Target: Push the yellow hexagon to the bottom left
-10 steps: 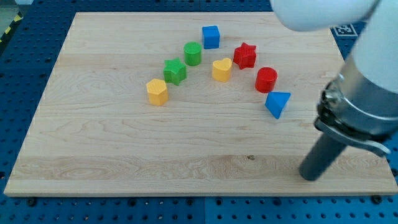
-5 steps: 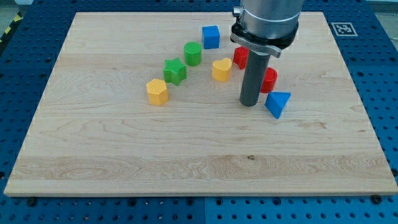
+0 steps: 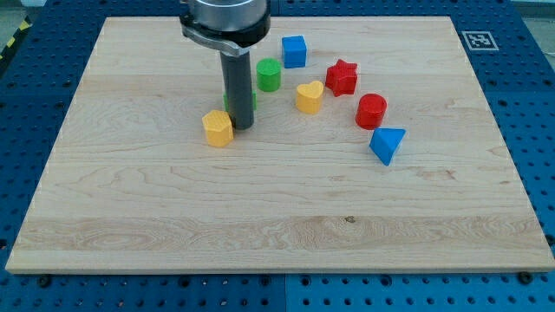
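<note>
Wooden board (image 3: 130,217) is carrying the yellow hexagon (image 3: 218,127) left of centre. My tip (image 3: 242,127), a bare rod with no claw, is sitting just right of it, lining up the push toward the near-left corner.

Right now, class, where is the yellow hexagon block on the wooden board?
The yellow hexagon block sits left of the board's centre, with my tip just to its right.

A pale wooden worktop (image 3: 130,243) carries a loose arc of small blocks. A green cylinder (image 3: 269,75) stands near a blue cube (image 3: 294,51). A yellow heart-shaped block (image 3: 309,97) lies just beside a red star (image 3: 342,77). Lower right, a red cylinder (image 3: 371,111) sits close above a blue triangular block (image 3: 387,144).
</note>
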Controlling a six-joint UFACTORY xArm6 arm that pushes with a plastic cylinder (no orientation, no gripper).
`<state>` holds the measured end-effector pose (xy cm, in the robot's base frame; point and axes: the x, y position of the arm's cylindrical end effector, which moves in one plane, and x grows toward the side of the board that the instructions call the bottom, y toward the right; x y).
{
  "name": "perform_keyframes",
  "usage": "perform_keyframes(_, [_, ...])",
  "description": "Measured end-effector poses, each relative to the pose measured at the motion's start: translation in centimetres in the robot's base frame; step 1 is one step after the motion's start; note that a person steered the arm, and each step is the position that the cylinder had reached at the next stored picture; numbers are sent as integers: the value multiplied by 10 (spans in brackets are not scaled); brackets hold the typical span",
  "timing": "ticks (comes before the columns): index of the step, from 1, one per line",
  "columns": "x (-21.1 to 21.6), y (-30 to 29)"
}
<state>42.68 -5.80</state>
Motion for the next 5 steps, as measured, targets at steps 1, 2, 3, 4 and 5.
perform_keyframes(1, [0,-4])
perform_keyframes(2, [9,-14])
perform_keyframes(3, [16,-26])
perform_keyframes(4, [17,-48])
perform_keyframes(5, [19,-70])
